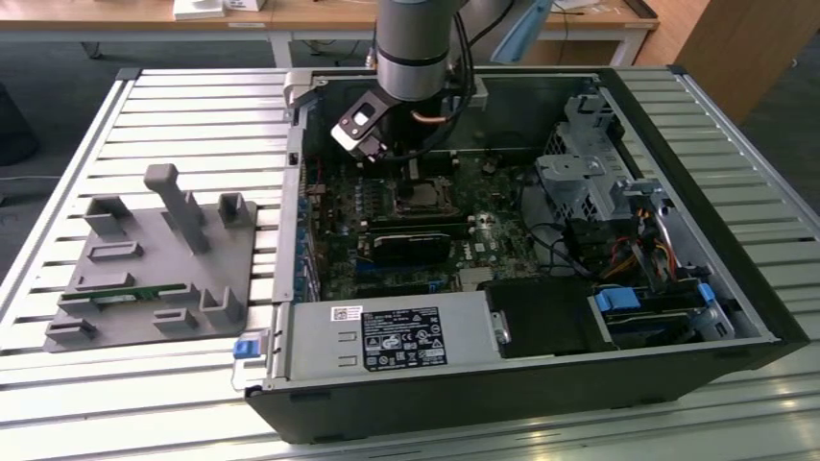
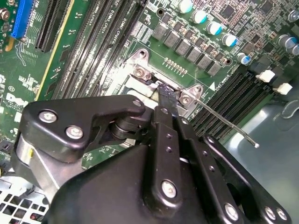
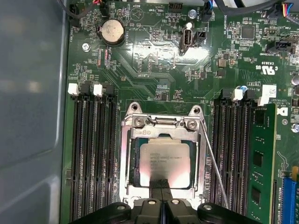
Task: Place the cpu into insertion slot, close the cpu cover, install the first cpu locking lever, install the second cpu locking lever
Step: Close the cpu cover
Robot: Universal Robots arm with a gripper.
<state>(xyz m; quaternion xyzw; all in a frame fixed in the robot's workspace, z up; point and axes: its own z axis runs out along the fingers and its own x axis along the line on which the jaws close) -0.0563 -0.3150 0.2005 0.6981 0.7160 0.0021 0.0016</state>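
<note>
Low over the motherboard (image 3: 154, 51), the gripper (image 3: 161, 184) is pinched closed on nothing visible, its tips at the cpu cover (image 3: 126, 158) edge. The cpu (image 3: 164, 161) sits beneath that frame.

The arm (image 1: 413, 48) stands upright over the cpu cover (image 3: 127, 158), its gripper (image 3: 161, 183) pointed down, fingers (image 2: 166, 133) closed together, tips at the cover's edge.

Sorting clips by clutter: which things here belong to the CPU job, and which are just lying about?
Job in hand: cpu, cpu cover, locking lever, gripper.
Lying about: coin battery, memory module, power supply, grey fixture tray.
</note>
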